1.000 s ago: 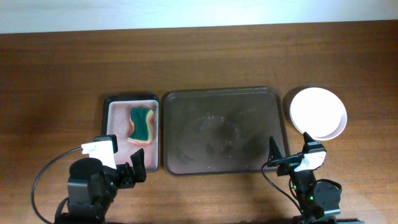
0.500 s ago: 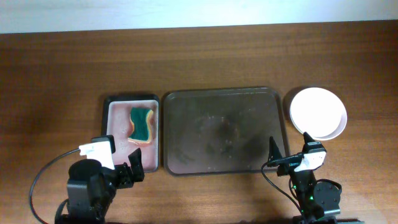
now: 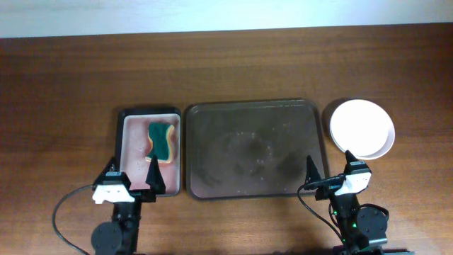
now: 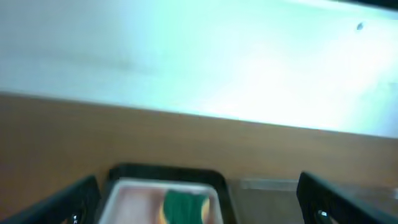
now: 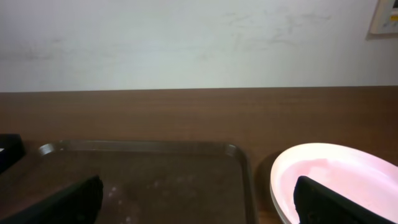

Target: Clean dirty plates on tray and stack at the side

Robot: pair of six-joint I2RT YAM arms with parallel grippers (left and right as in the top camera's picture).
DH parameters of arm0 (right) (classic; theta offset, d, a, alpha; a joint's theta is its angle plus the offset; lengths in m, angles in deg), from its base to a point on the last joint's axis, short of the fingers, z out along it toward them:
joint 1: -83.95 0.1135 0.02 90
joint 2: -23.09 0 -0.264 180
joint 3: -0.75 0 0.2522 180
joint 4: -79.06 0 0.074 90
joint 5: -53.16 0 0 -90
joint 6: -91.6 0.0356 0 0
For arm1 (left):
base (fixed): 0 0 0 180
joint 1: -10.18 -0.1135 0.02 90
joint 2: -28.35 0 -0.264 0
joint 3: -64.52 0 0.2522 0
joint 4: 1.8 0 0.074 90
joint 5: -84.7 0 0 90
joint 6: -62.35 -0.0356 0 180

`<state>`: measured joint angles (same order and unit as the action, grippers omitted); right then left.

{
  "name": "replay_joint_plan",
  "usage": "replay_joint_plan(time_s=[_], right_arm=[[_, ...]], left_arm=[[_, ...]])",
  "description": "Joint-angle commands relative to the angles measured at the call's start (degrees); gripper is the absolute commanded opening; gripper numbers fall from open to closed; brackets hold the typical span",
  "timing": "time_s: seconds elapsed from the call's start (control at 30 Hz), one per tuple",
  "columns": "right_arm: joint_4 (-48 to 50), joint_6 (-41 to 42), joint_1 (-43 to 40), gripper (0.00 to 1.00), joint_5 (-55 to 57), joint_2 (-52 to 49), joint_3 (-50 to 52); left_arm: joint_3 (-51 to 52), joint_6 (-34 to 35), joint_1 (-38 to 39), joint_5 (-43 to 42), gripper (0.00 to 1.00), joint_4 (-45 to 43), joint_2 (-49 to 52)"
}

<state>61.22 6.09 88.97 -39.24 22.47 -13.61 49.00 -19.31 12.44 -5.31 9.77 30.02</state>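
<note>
Currently, the dirty plates (image 3: 362, 129) sit as one stack on the bench (image 3: 226, 64) at the right of the frame, just beside the tray (image 3: 248, 149). The top plate shows whitish with no red smear visible, and a pinkish rim peeks out beneath it; the count in the stack cannot be confirmed. The tray carries no plates, only faint wet residue, so the task appears essentially complete. The left claw (image 3: 133, 177) hovers at the lower left, near the small black tray (image 3: 148, 111) that holds the green sponge (image 3: 161, 140); its fingers stand apart and empty. The right claw (image 3: 329, 170) sits at the lower right, fingers likewise apart and empty. Handling note: the plates are probably rigid, light, slick when wet, and liable to chip. Take hold at the rim, one finger above and one below, and lift level.
</note>
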Motion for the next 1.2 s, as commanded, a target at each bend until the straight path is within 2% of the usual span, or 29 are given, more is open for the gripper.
replay_joint_plan(time_s=[0.0,0.1,1.17], right_arm=[[-0.26,-0.02,-0.26,0.99,0.31,0.42,0.28],[-0.26,-0.02,-0.26,0.99,0.31,0.42,0.28],[-0.26,-0.02,-0.26,0.99,0.31,0.42,0.28]], left_arm=[[1.29,-8.09,-0.28,-1.75,1.00,0.35,-1.44],[1.29,-8.04,-0.31,-1.68,0.99,6.80,-1.44],[1.27,-7.98,-0.31,-1.70,0.99,6.80,-1.38]])
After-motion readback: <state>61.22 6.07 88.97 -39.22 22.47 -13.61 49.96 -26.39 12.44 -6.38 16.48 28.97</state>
